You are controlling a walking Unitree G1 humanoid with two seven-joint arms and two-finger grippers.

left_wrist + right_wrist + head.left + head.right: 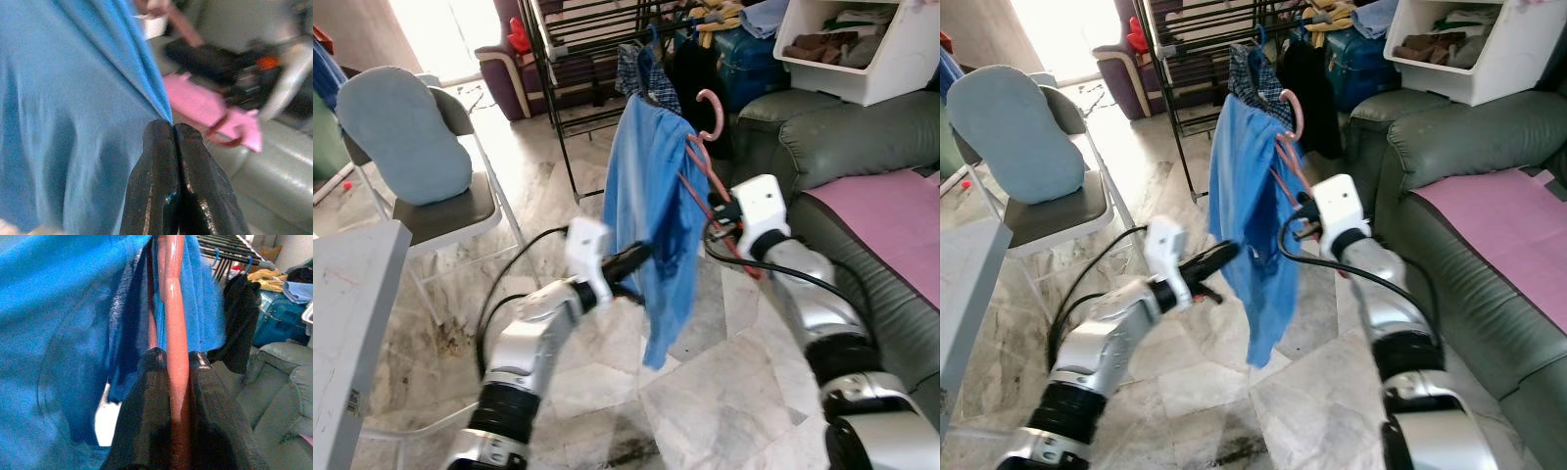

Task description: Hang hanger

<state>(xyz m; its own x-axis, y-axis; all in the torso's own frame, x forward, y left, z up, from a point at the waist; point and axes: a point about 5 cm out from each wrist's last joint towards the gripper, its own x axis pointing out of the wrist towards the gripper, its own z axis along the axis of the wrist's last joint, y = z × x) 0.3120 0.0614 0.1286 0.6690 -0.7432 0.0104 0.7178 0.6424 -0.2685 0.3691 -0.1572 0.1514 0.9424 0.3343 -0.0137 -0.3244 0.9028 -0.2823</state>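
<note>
Right wrist view: black jaws clamp glossy pink hanger (177, 333).

A folding chair (460, 211) with a pale blue cushion (401, 132) stands on the marble floor (724, 392). A grey bench (347, 294) edge sits near it. A dark green sofa (842, 137) carries a pink cloth (891, 215) and a white bin (862, 49) of clothes. A black drying rack (573, 39) stands behind
</note>
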